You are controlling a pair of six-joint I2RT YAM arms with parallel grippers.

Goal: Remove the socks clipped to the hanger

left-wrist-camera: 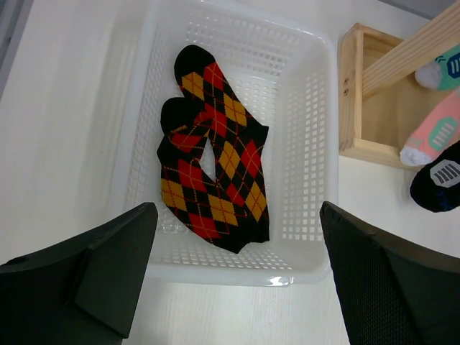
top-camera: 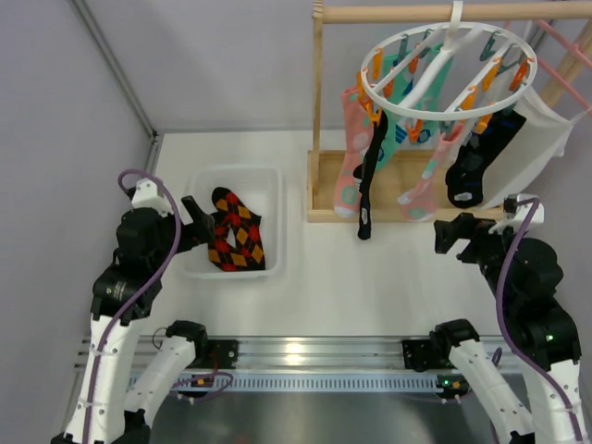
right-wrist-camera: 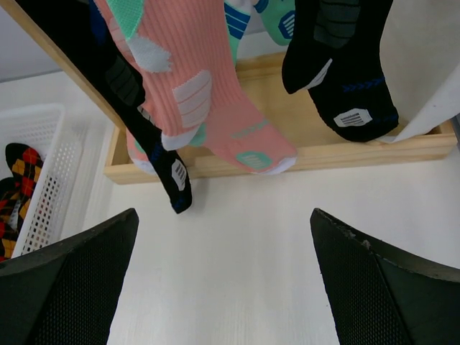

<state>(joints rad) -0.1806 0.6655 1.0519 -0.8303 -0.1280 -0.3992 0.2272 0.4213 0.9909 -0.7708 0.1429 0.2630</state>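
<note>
Socks (top-camera: 351, 157) dangle pegged to the hanger (top-camera: 393, 104), so right gripper (right-wrist-camera: 223, 215) sits under them, spread empty (left gripper (left-wrist-camera: 237, 208) too, over basket (left-wrist-camera: 310, 129))

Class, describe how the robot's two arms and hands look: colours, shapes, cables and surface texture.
Both arms share one build: white lower links, as on the left arm, and chunky black joint housings, as on the right arm. A purple cable loops along each. The left hand and right hand are black; their fingers are broad wedges with a fine mesh texture.
</note>
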